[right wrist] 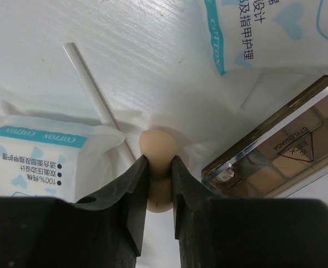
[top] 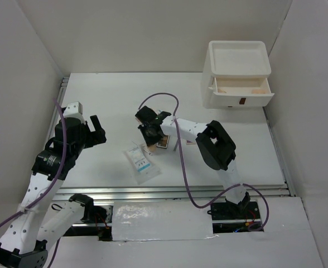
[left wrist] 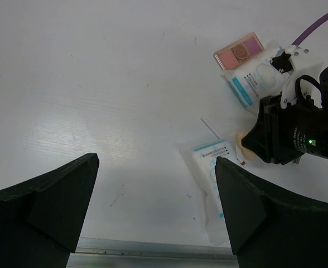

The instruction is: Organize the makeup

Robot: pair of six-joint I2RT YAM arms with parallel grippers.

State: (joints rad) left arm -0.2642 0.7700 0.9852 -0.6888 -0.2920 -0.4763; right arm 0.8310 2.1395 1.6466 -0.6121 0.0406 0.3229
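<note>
My right gripper (right wrist: 160,162) is shut on a peach egg-shaped sponge (right wrist: 159,146), squeezing it just above the table. It sits between a white-and-blue sachet (right wrist: 35,156) on the left and a brown eyeshadow palette (right wrist: 281,151) on the right. A second sachet (right wrist: 264,28) lies farther off. In the top view the right gripper (top: 151,134) is at the table's middle, beside the sachets (top: 140,163). My left gripper (left wrist: 155,167) is open and empty, held above the table left of the items; it also shows in the top view (top: 99,133). A pink palette (left wrist: 239,50) lies beyond.
A white stacked drawer unit (top: 239,72) stands at the back right with its lower drawer pulled open; peach things show inside. A thin white stick (right wrist: 94,95) lies by the sachet. A metal rail (top: 175,192) runs along the table's near edge.
</note>
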